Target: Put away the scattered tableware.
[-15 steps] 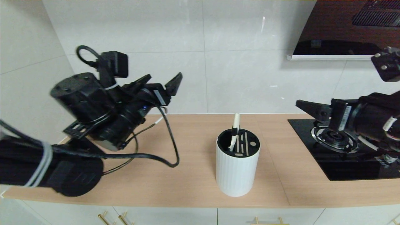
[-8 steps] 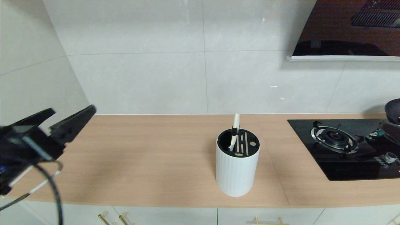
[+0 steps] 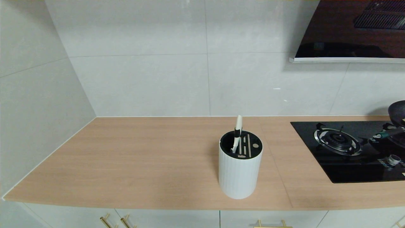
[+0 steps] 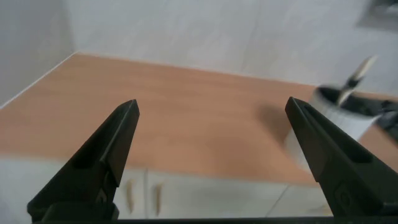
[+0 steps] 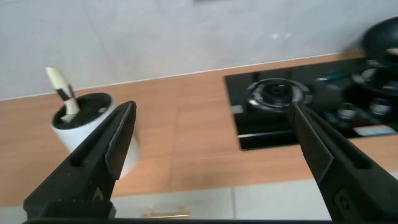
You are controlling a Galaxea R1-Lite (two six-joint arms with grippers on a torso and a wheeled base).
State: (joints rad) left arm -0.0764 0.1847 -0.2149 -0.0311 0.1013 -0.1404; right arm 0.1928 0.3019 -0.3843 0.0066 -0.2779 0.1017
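Note:
A white ribbed utensil holder (image 3: 240, 167) with a black slotted top stands upright on the wooden countertop (image 3: 142, 158), toward its front edge. One white-handled utensil (image 3: 237, 130) with a black band sticks up out of it. My left gripper (image 4: 211, 109) is open and empty, held off the counter's front edge with the holder (image 4: 339, 118) far ahead of it. My right gripper (image 5: 211, 112) is also open and empty, back from the counter, facing the holder (image 5: 90, 127) and the stove.
A black gas hob (image 3: 348, 148) with a burner ring (image 3: 337, 141) takes the counter's right end; a dark pan (image 3: 397, 112) sits at its far right. A range hood (image 3: 348, 31) hangs above. Tiled walls close the back and left. Drawer handles (image 3: 115, 221) show below the front edge.
Both arms have pulled back out of the head view: the left one dropped away to the lower left, the right one withdrew to the right. The holder and utensil stayed put.

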